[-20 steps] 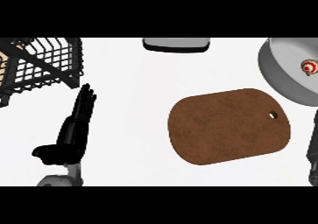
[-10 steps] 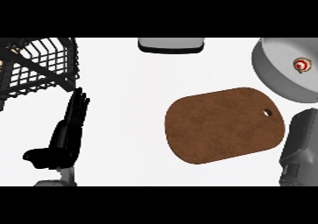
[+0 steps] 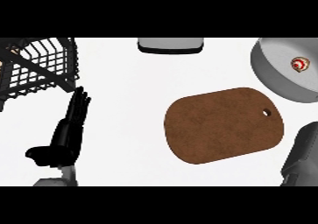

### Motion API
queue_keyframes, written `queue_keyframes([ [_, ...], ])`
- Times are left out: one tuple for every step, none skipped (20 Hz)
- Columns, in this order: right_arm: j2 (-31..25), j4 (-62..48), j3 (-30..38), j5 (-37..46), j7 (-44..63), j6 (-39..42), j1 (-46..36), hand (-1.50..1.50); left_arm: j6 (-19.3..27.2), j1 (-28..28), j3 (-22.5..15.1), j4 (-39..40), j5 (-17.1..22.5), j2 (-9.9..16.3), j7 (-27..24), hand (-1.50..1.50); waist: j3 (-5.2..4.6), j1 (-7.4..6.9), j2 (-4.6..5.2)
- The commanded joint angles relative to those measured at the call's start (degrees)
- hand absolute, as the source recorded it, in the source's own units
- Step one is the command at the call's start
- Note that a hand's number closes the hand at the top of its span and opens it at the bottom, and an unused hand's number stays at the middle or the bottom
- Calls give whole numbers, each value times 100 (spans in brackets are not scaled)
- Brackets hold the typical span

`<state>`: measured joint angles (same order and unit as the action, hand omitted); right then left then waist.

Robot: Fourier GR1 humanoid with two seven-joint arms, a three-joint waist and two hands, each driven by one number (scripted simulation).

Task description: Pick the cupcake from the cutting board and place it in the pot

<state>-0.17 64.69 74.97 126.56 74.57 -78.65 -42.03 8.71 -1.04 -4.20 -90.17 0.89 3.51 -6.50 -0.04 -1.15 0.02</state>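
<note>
Pulled back toward the lower right corner, the right arm now shows only its grey forearm (image 3: 305, 154); its hand is out of view. Inside the round grey metal pot (image 3: 277, 72), cut by the right edge, sits the small red-and-white cupcake (image 3: 301, 64). Beside it the brown rounded wooden cutting board (image 3: 222, 124) lies bare on the white worktop (image 3: 128, 87). Near the black wire basket (image 3: 38, 65), the left hand (image 3: 65, 135) rests with fingers straight.

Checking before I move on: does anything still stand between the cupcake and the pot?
No. The cupcake already sits inside the pot. The cutting board is bare, and the left hand rests open, away at the view's left.
</note>
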Motion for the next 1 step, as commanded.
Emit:
queue_keyframes([
  [16, 68, 217, 181, 516, -693, 318, -150, -1, 142, -78, -153, -26, -39, 11, 0, 3, -84, 4],
])
